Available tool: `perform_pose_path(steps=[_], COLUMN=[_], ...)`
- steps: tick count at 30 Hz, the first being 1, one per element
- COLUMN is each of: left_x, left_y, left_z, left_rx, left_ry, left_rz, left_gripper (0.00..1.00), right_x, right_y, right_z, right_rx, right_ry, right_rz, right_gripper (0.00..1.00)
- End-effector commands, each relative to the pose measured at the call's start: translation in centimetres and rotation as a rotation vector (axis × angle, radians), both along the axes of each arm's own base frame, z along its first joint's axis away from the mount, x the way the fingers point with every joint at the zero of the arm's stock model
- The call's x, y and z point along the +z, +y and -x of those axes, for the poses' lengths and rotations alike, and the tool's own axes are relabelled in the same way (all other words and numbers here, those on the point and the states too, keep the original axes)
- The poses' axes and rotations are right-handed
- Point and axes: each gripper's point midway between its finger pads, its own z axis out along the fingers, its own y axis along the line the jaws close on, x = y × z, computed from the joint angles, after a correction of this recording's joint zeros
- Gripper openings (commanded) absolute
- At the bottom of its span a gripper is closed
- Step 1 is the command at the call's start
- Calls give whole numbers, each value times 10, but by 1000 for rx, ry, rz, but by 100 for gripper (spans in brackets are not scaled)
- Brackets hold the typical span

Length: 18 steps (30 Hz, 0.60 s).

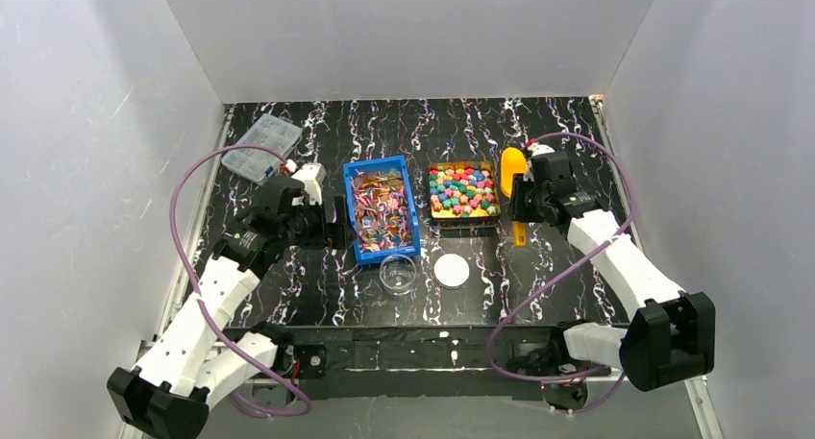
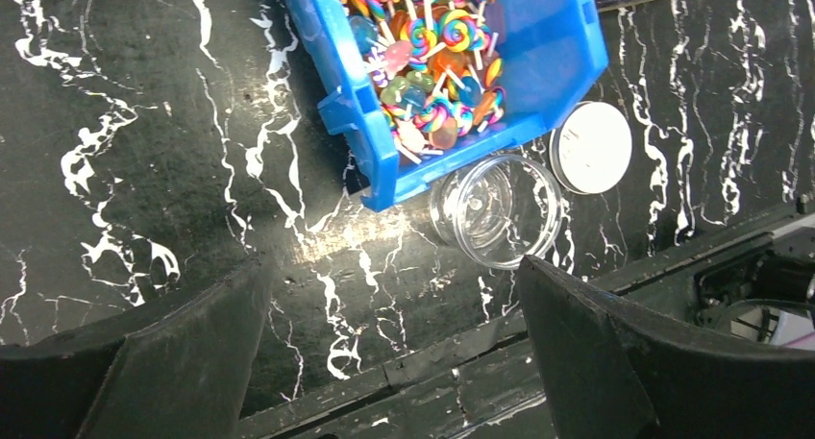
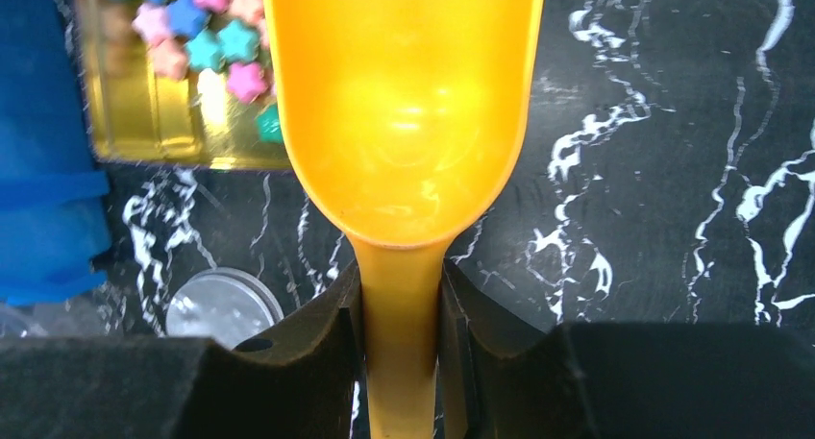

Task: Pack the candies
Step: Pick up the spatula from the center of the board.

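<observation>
Just right of the gold tray (image 1: 464, 164), your right gripper (image 3: 402, 295) pinches the empty orange scoop (image 3: 404, 122) by its handle. The candies (image 1: 463, 190) lie in that tray. Your left gripper (image 2: 394, 276), well left of it, is wide open and holds nothing. You look ready to scoop, so dip it in next.

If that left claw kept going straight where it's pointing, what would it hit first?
The left gripper would likely meet the blue bin first; depth is unclear.
</observation>
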Motion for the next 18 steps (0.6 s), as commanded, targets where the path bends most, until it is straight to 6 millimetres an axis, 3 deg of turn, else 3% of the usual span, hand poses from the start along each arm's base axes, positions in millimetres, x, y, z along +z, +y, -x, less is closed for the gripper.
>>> perform_pose_path(steps=[1,5,18], left_x=[8,12,22], left_y=[-11,-17,-25], left_z=[8,11,31], left_rx=[-59,-85,-101], left_ry=[-14,-22,3], left_rz=[55,87,178], left_gripper=[98,98,98], right_x=[29,35,25], right_y=[25,47,103], right_z=[16,28,64], right_rx=[145,233,481], right_ry=[-27,-36,-43], right_rz=[-12,40,208], right_gripper=[1,1,1])
